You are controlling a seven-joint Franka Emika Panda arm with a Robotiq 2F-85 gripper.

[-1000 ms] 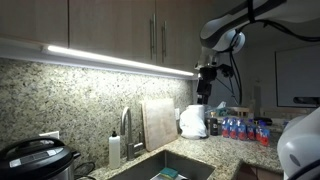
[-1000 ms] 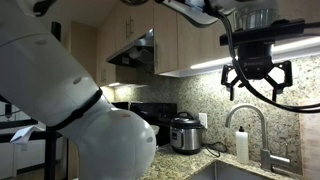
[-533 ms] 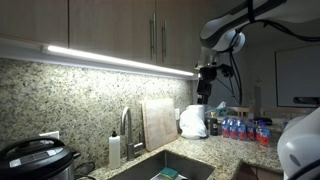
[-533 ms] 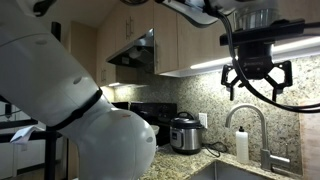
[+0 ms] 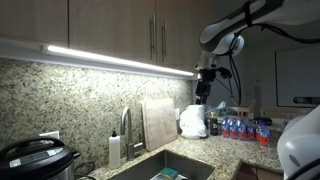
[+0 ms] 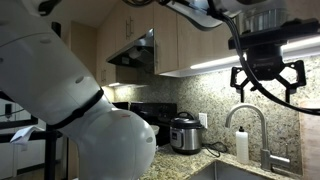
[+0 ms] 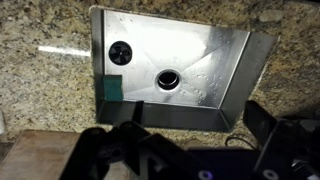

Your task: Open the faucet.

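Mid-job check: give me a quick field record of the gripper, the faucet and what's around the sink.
gripper: open, empty, high above the sink area
faucet: upright behind the sink, not touched
contact: none; clear air gap between gripper and faucet
sink: drain visible, green sponge against one wall
soap bottle: standing beside the faucet

Silver-grey faucet (image 5: 126, 128) rises before a speckled beige-brown backsplash (image 5: 70, 95). Green sponge (image 7: 112, 88) lies at nine o'clock in the steel-grey sink (image 7: 210, 55).
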